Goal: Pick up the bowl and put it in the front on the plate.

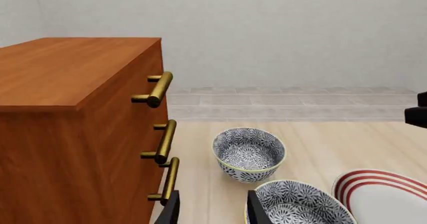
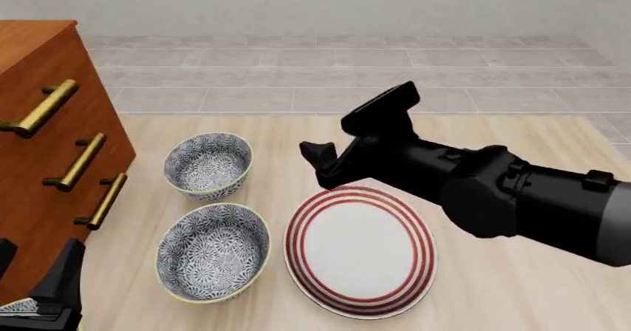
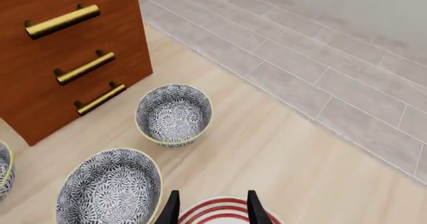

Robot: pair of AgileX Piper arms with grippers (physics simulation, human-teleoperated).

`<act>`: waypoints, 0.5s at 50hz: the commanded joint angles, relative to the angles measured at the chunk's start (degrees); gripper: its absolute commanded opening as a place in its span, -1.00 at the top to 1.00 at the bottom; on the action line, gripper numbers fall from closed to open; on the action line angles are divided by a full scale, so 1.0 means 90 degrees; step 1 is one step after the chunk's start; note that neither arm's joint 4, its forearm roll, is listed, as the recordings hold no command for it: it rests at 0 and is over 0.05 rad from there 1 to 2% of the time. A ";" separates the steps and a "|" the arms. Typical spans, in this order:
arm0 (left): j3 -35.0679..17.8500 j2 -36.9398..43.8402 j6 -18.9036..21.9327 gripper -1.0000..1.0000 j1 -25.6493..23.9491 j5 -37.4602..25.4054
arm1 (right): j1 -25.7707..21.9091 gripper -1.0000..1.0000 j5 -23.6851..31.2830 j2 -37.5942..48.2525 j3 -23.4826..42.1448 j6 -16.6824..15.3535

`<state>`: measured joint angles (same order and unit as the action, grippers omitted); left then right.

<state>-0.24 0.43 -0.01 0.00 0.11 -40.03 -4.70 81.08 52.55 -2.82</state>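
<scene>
Two look-alike blue-flowered bowls stand on the table, and I cannot tell which is the task's bowl. One is farther back (image 2: 208,165) (image 1: 248,154) (image 3: 174,115). The other is nearer (image 2: 214,252) (image 1: 303,204) (image 3: 110,189), just left of the red-ringed plate (image 2: 360,250) (image 1: 387,199) (image 3: 220,211). My right gripper (image 2: 321,165) (image 3: 212,209) hangs open above the plate's far rim, holding nothing. At the near left table corner my left gripper (image 2: 35,272) (image 1: 212,209) is open and empty, short of the nearer bowl.
A wooden drawer cabinet (image 2: 40,168) (image 1: 73,134) (image 3: 67,49) with brass handles (image 2: 79,162) stands at the left, close to both bowls. A sliver of another patterned rim (image 3: 4,176) shows at the right wrist view's edge. Tiled floor (image 2: 326,72) lies beyond the table.
</scene>
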 commanded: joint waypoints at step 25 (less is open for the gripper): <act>0.0000 -0.0001 -0.0001 -1.00 0.0000 0.0000 | -0.0541 -1.00 0.1266 0.1639 0.2185 -0.0132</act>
<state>-0.24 0.43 -0.02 0.00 0.11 -43.58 4.22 92.00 67.03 -4.41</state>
